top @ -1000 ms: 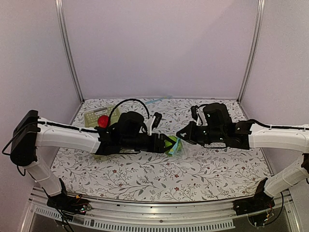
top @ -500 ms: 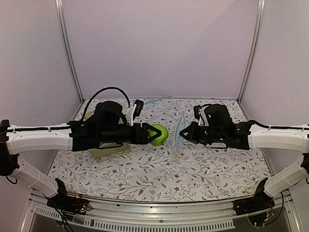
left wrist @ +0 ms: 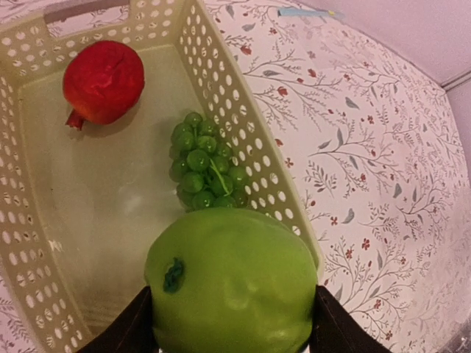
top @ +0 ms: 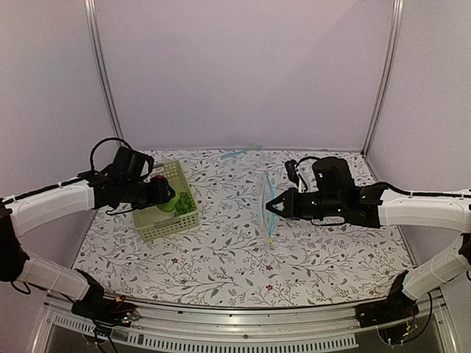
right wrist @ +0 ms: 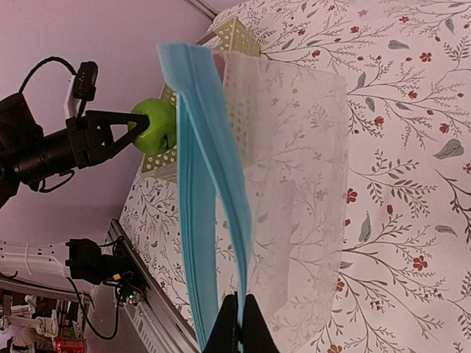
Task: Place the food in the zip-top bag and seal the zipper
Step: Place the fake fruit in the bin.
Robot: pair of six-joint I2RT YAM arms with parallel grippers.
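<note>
**Top external view.** The left gripper [top: 166,197] hangs over the pale green perforated plastic basket [top: 166,231] on the left side of the table. The right gripper [top: 270,208] holds the thin clear zip-top bag [top: 268,224] near the centre, well apart from the left gripper. The bag shows edge-on, with its long axis running far-to-near.

**Left wrist view.** The dark fingers [left wrist: 131,329] clamp the round green apple [left wrist: 232,283] from both sides. Below it, inside the basket, lie the red pomegranate [left wrist: 103,81] and a bunch of green grapes [left wrist: 202,170] (the grapes touch the right wall).

**Right wrist view.** The fingertips are pinched shut on the light blue zipper [right wrist: 200,184], which runs straight away from them. Its two lips are barely parted. The green apple lies beyond the strip on the left, and the left arm is likely to release it into the basket.
</note>
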